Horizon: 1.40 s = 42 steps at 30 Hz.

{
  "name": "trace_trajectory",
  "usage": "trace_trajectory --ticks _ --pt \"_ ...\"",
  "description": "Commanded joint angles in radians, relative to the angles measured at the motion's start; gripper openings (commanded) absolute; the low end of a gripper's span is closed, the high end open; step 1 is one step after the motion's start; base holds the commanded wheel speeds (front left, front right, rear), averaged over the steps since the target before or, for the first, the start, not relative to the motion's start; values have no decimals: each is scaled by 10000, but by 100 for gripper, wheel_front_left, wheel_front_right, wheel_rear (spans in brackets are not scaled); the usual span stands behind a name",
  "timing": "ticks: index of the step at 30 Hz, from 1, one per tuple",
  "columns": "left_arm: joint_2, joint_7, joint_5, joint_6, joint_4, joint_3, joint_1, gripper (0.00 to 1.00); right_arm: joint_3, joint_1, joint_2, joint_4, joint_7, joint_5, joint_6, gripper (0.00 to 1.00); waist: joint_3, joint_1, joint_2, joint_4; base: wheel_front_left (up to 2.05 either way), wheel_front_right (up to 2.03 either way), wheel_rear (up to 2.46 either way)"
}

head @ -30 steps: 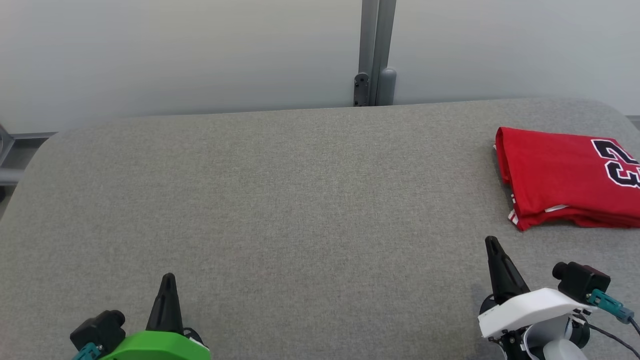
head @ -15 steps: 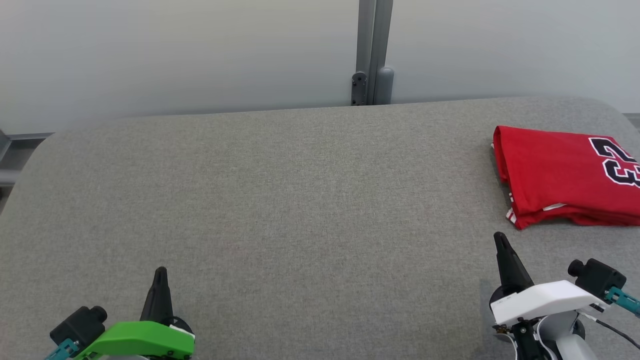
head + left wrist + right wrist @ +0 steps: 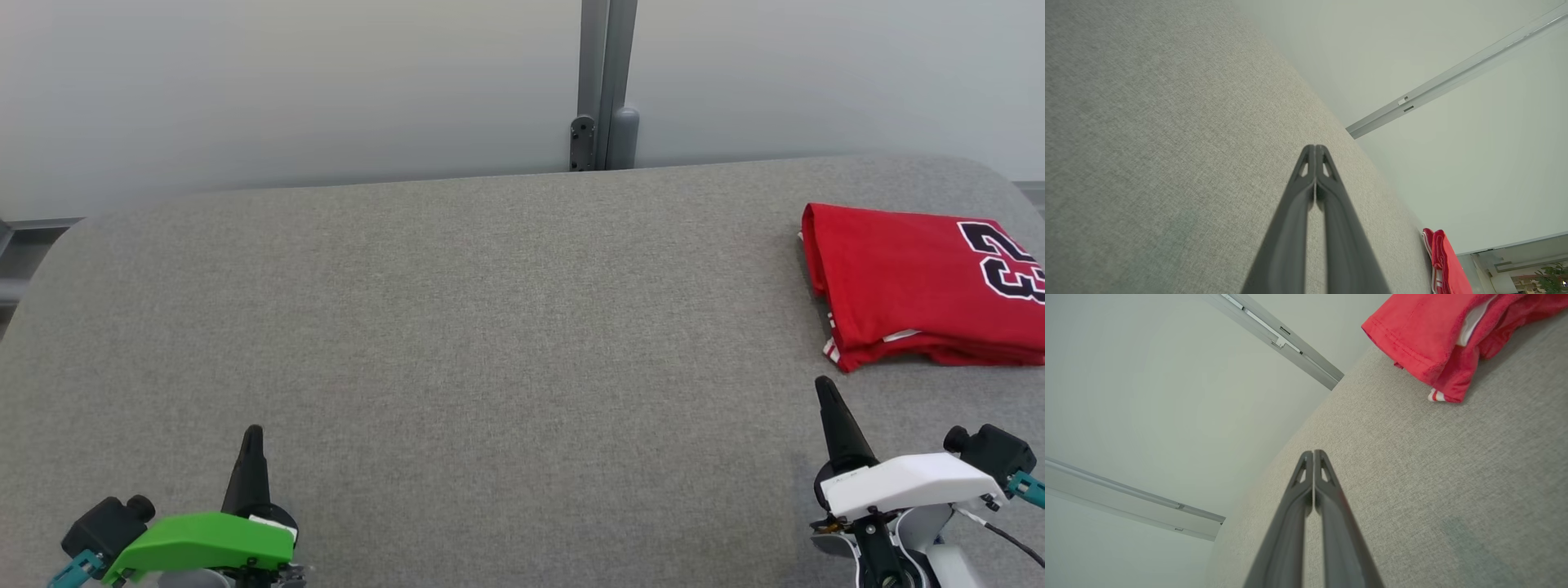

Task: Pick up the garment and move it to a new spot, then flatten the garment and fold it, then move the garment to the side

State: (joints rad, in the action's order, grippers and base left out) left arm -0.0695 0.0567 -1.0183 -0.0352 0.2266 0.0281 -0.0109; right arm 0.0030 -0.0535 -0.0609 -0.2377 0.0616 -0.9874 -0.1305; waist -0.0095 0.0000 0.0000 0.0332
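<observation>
Drawn back slightly, the left gripper (image 3: 252, 431) and right gripper (image 3: 824, 384) are seen closed and empty, and the garment (image 3: 898, 278), folded and set aside, seems finished with.

Open grey surface (image 3: 490, 327) left to centre — the folded garment (image 3: 906, 286), seemingly reaching the right edge, obstructs there.

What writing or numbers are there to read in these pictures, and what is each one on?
"23": black digits edged in white on the folded red garment, turned sideways and partly cut off by the head view's right edge, so this reading is likely, not certain.
Tiny marking on the white cover of the right gripper: too small to read.
No other text can be made out.
</observation>
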Motion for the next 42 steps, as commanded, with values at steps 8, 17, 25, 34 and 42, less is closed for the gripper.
trace_trajectory --ticks 8,17,25,34,42 --pt "33 -282 -1034 -205 -53 -277 -376 0 -178 -308 -69 55 -252 -1089 -5 0 14 0 0 -37 0 0 0" --pt "51 -528 -1867 -333 -15 -478 -497 0 -310 -355 -72 37 -477 -1998 -5 0 29 0 0 -76 0 0 0" --pt "71 -727 -2569 -449 21 -641 -593 0 -423 -405 -72 21 -669 -2754 -5 0 42 0 0 -111 0 0 0" --pt "94 -934 -3294 -560 59 -813 -691 0 -543 -439 -68 4 -867 -3526 -4 0 57 0 0 -151 0 0 0" --pt "112 -1108 -3895 -659 87 -953 -769 0 -646 -458 -63 -10 -1050 -4169 -5 0 71 0 0 -186 0 0 0"
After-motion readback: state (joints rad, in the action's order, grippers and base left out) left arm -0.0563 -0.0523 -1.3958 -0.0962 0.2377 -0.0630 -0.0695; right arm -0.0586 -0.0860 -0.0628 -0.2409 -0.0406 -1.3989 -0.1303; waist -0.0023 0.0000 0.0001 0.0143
